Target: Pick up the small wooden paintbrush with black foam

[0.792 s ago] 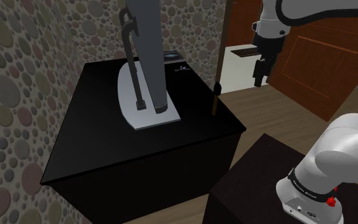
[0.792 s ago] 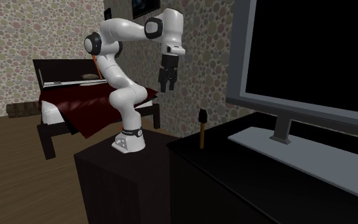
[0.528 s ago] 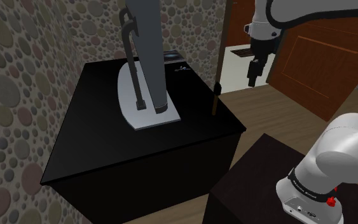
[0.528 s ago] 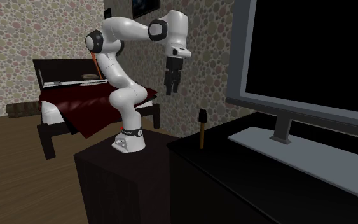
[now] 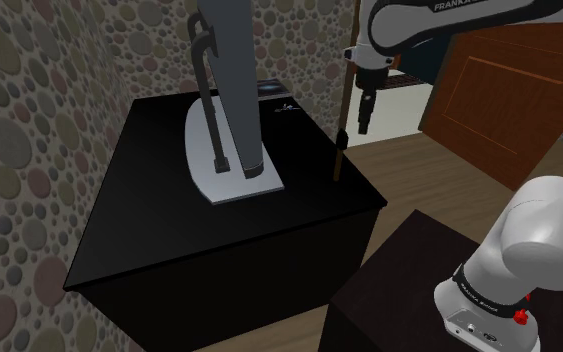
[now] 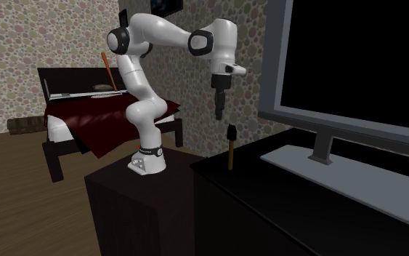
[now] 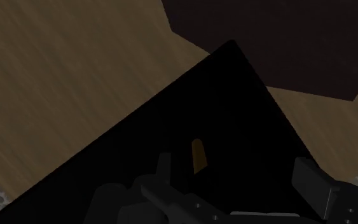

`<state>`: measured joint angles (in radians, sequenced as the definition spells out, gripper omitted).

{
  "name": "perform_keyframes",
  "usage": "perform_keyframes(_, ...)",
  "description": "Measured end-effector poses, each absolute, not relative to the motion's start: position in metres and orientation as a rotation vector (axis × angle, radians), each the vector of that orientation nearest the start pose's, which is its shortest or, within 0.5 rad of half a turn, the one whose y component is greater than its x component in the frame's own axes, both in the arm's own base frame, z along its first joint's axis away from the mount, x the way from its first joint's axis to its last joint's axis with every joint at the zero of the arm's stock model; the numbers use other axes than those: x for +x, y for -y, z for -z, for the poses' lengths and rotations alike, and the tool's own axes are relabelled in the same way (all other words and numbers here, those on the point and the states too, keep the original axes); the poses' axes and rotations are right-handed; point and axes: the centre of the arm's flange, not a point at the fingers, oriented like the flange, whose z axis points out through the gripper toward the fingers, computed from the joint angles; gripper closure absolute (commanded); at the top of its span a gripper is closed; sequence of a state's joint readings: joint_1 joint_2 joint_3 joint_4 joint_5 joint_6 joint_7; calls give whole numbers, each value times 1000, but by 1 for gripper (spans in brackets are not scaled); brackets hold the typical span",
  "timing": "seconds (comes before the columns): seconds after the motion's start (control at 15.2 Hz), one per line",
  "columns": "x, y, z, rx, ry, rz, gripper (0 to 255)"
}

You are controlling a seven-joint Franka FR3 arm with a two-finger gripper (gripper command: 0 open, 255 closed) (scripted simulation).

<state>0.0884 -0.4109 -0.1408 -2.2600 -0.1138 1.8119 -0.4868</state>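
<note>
The small paintbrush (image 5: 340, 158) stands upright near the corner of the black cabinet (image 5: 159, 230), its wooden handle down and its black foam head (image 6: 232, 133) on top. My gripper (image 5: 365, 124) hangs fingers-down just above and beside it, closer to the door in the shoulder view. In the second exterior view the gripper (image 6: 219, 113) is a little above the foam head, toward the arm's side. Along the wrist view the brush handle (image 7: 198, 155) shows as a short tan sliver between the two fingers (image 7: 163, 167), nearer that one. The gripper (image 7: 234, 165) is open and touches nothing.
A large television (image 6: 355, 58) on a grey base plate (image 5: 231, 165) fills the cabinet's middle, behind the brush. The arm's dark stand (image 5: 409, 290) sits close to the cabinet's corner. A brown door (image 5: 509, 90), wooden floor (image 7: 56, 76) and a bed (image 6: 86, 120) lie beyond.
The arm has swung toward the cabinet. The gripper moved to the shoulder view's left and slightly down, from over the floor to just above the brush.
</note>
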Motion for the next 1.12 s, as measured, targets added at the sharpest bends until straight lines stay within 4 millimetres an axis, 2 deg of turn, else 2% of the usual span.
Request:
perform_keyframes(0.2,460,32,-503,-3039,910,-68,0)
perform_keyframes(0.33,471,28,-497,-3021,958,-63,0)
perform_keyframes(0.79,474,25,-461,-3014,975,-62,0)
perform_keyframes(0.86,474,25,-460,-3014,975,-62,255)
perform_keyframes(1.12,475,25,-459,-3014,976,-59,255)
